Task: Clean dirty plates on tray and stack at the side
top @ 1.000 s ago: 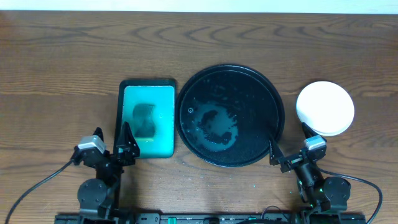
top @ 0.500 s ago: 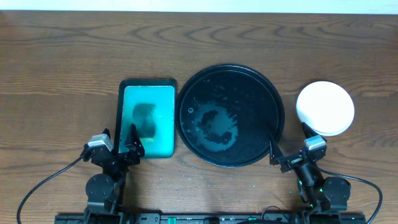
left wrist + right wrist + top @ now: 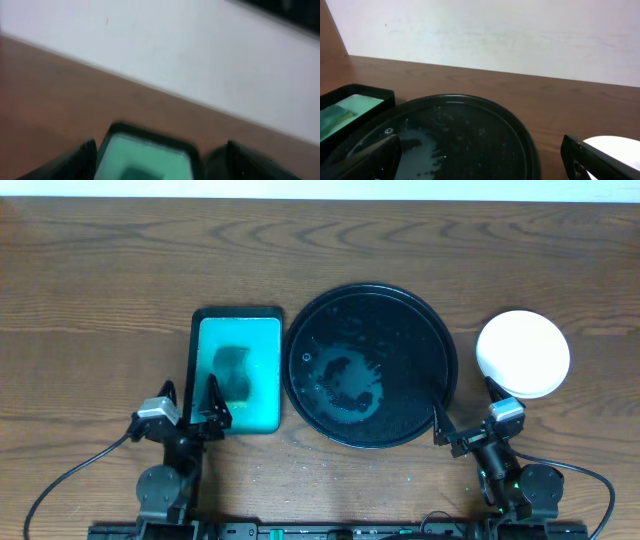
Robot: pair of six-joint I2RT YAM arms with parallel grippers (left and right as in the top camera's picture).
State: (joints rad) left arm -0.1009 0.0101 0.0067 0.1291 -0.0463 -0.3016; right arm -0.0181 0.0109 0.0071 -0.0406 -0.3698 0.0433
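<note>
The round glossy black tray (image 3: 400,310) lies mid-table with wet pale smears at its centre and no plates on it; it also fills the lower right wrist view (image 3: 520,145). White plates (image 3: 523,354) sit stacked to its right, their edge showing in the right wrist view (image 3: 615,147); how many are in the stack I cannot tell. My left gripper (image 3: 192,408) is open and empty at the near end of the teal tray. My right gripper (image 3: 465,415) is open and empty by the black tray's near right rim.
A rectangular black-rimmed teal tray (image 3: 265,330) with a dark sponge (image 3: 232,372) lies left of the black tray; its far end shows blurred in the left wrist view (image 3: 145,155). A pale wall stands behind the wooden table.
My left arm has shifted a little to the right, toward the teal tray's near end. The right arm, the tray and the plates have not moved.
</note>
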